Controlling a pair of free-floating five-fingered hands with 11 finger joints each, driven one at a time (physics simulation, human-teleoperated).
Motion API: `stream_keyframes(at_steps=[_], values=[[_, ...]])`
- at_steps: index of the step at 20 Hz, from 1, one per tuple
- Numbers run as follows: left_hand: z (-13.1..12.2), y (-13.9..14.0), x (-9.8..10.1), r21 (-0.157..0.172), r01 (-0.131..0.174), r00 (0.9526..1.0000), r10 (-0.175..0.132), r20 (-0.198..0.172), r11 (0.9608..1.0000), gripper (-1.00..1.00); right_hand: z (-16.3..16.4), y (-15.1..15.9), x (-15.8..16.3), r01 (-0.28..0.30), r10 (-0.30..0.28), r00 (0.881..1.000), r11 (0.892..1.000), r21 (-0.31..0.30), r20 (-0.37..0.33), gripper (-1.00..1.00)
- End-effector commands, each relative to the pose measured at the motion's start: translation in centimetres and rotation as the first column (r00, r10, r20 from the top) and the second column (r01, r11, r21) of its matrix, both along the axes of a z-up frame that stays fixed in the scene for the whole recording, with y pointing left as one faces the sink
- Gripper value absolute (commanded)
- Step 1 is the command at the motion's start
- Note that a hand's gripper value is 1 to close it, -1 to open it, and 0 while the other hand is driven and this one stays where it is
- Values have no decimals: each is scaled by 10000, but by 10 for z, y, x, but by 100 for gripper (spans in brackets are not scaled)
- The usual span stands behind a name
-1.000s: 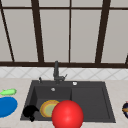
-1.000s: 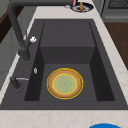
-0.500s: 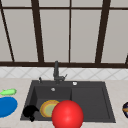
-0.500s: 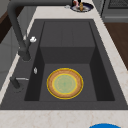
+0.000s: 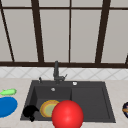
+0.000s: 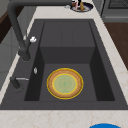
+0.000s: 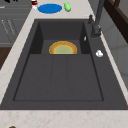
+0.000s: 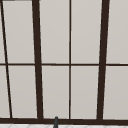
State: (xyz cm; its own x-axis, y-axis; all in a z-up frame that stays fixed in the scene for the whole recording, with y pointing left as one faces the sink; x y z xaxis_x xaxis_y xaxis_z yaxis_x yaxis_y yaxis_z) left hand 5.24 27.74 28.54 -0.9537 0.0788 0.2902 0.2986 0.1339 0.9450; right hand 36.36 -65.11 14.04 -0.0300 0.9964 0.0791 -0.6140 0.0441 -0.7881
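While the plate (image 5: 49, 108) lies flat on the sink (image 5: 90, 100) basin floor, left of the drainer half, the left hand (image 5: 30, 111) hangs at the sink's front-left corner, just left of the plate; whether its fingers spread or curl cannot be told. Red ball (image 5: 67, 115): at the sink's front edge, overlapping the plate. Blue dish (image 5: 6, 107): on the counter (image 5: 117, 92), left of the sink.

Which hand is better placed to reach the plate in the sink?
Left, probably: in the front view the left hand sits just left of the yellow-rimmed plate lying in the sink.
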Motion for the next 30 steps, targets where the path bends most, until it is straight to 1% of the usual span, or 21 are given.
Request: stream_keyframes(at_steps=[1, 2, 4, 5, 13, 16, 17, 19, 21, 23, 27, 30], values=[[0, 0, 0, 0, 0, 10000, 0, 0, 10000, 0, 0, 0, 0, 84, -84, 10000, 10000, 1, -50, -100], [0, 0, 0, 0, 0, 10000, 0, 0, 10000, 0, 3, -1, -1, 203, -203, 9994, 9998, -18, -274, -100], [0, 0, 0, 0, 0, 10000, 0, 0, 10000, 0, 14, -3, -6, 94, -97, 9975, 9999, -41, -699, -100], [0, 0, 0, 0, 0, 10000, 0, 0, 10000, 0, 18, -4, -8, 80, -84, 9969, 10000, -53, -788, -100], [0, 0, 0, 0, 0, 10000, 0, 0, 10000, 0, 50, -11, -17, 93, -110, 9955, 9998, -190, -940, -100], [0, 0, 0, 0, 0, 10000, 0, 0, 10000, 0, 59, -13, -28, 89, -105, 9978, 9997, -244, -662, -100], [0, 0, 0, 0, 0, 10000, 0, 0, 10000, 0, 61, -15, -35, 145, -156, 9990, 9996, -242, -429, -100], [0, 0, 0, 0, 0, 10000, 0, 0, 10000, 0, 59, -16, -49, 74, -76, 10000, 9998, -176, -65, -100], [0, 0, 0, 0, 0, 10000, 0, 0, 10000, 0, 57, -14, -62, -142, 144, 9999, 9994, -304, 51, -100], [0, 0, 0, 0, 0, 10000, 0, 0, 10000, 0, 51, -9, -71, -187, 194, 9998, 9979, -615, 107, -100], [0, 0, 0, 0, 0, 10000, 0, 0, 10000, 0, 47, 2, -78, -320, 339, 9993, 9943, -1021, 175, -100], [0, 0, 0, 0, 0, 10000, 0, 0, 10000, 0, 44, 8, -87, -328, 347, 9993, 9931, -1125, 154, -100]])
